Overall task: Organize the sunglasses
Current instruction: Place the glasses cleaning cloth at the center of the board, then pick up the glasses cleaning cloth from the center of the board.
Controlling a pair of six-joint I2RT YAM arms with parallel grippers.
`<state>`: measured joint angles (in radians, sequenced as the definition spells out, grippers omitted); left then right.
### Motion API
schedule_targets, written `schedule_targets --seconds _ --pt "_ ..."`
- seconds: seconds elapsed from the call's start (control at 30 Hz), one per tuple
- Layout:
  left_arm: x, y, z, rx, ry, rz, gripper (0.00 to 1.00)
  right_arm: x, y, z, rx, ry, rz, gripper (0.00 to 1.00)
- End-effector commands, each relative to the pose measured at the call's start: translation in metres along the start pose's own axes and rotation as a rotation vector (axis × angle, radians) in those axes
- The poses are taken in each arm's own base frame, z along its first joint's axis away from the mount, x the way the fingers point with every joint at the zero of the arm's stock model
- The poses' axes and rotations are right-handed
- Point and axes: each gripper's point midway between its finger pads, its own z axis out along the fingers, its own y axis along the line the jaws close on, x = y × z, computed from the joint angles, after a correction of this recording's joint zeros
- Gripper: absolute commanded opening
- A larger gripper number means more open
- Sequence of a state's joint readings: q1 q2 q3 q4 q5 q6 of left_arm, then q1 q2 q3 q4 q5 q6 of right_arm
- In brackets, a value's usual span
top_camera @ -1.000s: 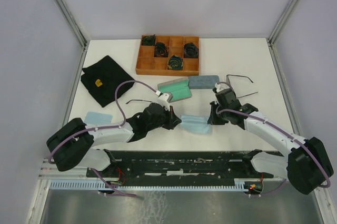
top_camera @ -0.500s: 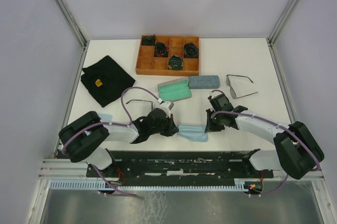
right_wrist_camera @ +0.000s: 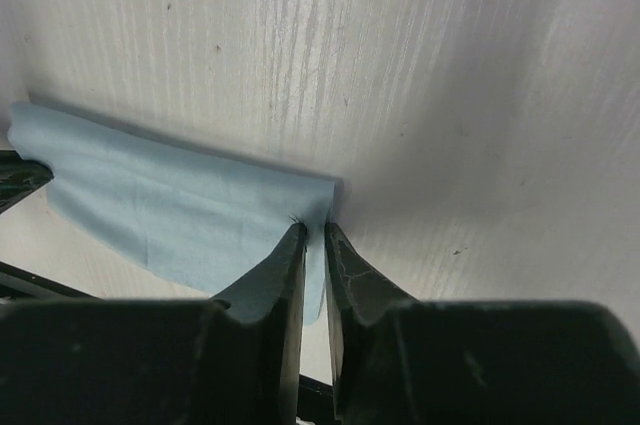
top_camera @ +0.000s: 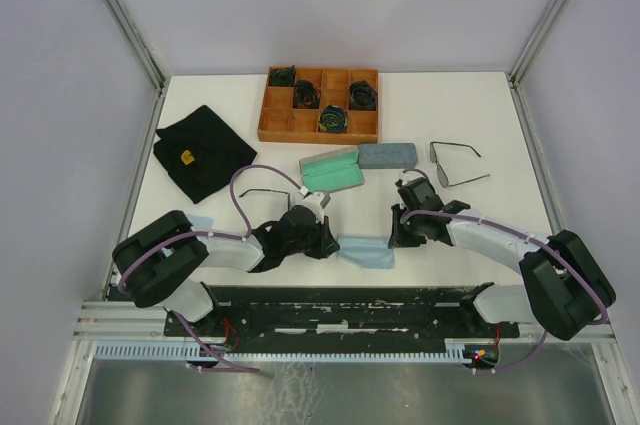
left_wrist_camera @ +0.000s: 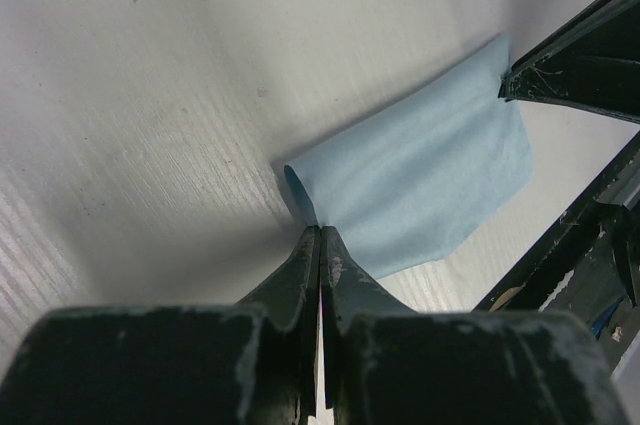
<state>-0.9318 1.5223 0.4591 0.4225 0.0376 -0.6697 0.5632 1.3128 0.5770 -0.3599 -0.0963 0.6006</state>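
Blue cloth in both claws, wire glasses waiting on either side

Stretched between the two arms at the near middle of the table is a light blue cloth (left_wrist_camera: 420,185). The left gripper (left_wrist_camera: 320,230) is clamped fully together on one folded edge of it. The right gripper (right_wrist_camera: 313,228) has its jaws a narrow crack apart at the opposite edge; the fabric lies at the tips, and whether it is nipped there cannot be told.

Neither claw holds the sunglasses. One pair (top_camera: 445,163) lies on the table to the right, just beyond the right arm and beside the grey case (top_camera: 387,155). The other pair (top_camera: 262,191) lies to the left, close by the left forearm, near the open green case (top_camera: 332,171).

Both pairs look very light and easily bent: thin dark wire, slim arms, grey-tinted lenses that would smear or scratch. They will probably slide on the smooth tabletop under a sideways nudge. The soundest hold is likely the bridge or the top rim between the lenses, pinched gently from above, keeping off the lenses and off the springy arm tips
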Motion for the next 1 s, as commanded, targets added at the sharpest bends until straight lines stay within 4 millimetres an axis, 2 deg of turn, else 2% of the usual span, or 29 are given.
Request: schedule_targets --seconds 0.0,0.2,0.73,0.97 --pt "-0.013 -0.015 0.000 0.048 -0.044 -0.016 0.03 -0.004 -0.003 -0.001 0.027 -0.017 -0.013 0.17" --pt "-0.018 -0.019 -0.002 0.059 -0.055 -0.018 0.03 -0.009 0.001 -0.008 0.017 -0.036 -0.014 0.06" --pt "-0.062 -0.050 -0.031 0.116 -0.159 -0.029 0.03 -0.039 0.012 -0.048 0.013 -0.159 -0.011 0.00" --pt "-0.071 -0.062 -0.045 0.164 -0.192 -0.031 0.03 -0.050 0.018 -0.064 -0.004 -0.210 -0.004 0.00"
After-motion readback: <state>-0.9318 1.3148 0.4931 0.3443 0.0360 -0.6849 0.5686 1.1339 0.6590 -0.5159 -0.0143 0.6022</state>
